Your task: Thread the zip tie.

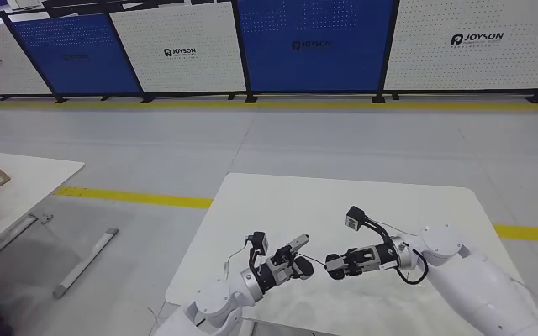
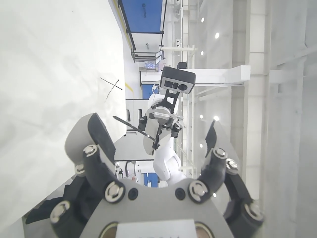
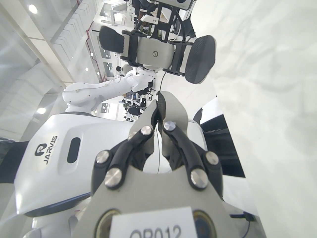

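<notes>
A thin black zip tie [image 2: 131,127] sticks out of my right gripper [image 3: 158,102], which is shut on one end of it; the free end points toward the left arm. My left gripper [image 2: 153,122] is open, its two black pads [image 2: 99,130] spread wide, and it faces the right gripper [image 2: 154,134] a short way off. In the top view both grippers hang over the near part of the white table [image 1: 353,202], the left gripper [image 1: 300,256] tip to tip with the right gripper [image 1: 334,265] and the zip tie [image 1: 317,258] bridging the gap.
Two spare black zip ties [image 2: 112,87] lie crossed on the table farther out, near its edge. A second white table [image 1: 34,176] stands to the left across the floor. Blue and white panel walls line the back.
</notes>
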`<state>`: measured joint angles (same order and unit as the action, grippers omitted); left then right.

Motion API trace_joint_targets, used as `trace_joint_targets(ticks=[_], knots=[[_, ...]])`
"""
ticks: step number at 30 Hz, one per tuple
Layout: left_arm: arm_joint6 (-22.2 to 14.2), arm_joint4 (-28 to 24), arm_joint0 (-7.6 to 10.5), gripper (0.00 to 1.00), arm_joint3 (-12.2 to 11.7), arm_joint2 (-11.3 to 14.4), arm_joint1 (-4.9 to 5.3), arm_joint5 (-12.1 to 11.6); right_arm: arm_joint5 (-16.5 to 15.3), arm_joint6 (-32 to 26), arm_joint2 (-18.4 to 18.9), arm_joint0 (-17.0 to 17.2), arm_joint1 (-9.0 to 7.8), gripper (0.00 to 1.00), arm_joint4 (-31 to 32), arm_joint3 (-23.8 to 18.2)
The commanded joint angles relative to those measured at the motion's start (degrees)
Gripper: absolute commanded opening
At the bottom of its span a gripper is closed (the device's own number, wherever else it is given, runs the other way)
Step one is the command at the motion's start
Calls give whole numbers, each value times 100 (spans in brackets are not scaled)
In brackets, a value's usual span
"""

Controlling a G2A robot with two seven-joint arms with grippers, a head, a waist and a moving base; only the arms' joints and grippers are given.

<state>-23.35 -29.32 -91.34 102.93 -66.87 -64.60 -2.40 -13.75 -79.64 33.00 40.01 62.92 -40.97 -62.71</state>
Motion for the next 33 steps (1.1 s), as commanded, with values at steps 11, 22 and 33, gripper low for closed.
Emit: trace_joint_targets(ticks=[11, 22, 33], knots=[[-304, 25, -131, 6, 7, -90, 52, 39, 0, 0, 0, 0, 0, 0, 0, 0], [-283, -24, -107, 0, 1, -131, 69, 120, 0, 0, 0, 0, 0, 0, 0, 0], [-210, 347, -145, 0, 8, -68, 83, -146, 0, 0, 0, 0, 0, 0, 0, 0]])
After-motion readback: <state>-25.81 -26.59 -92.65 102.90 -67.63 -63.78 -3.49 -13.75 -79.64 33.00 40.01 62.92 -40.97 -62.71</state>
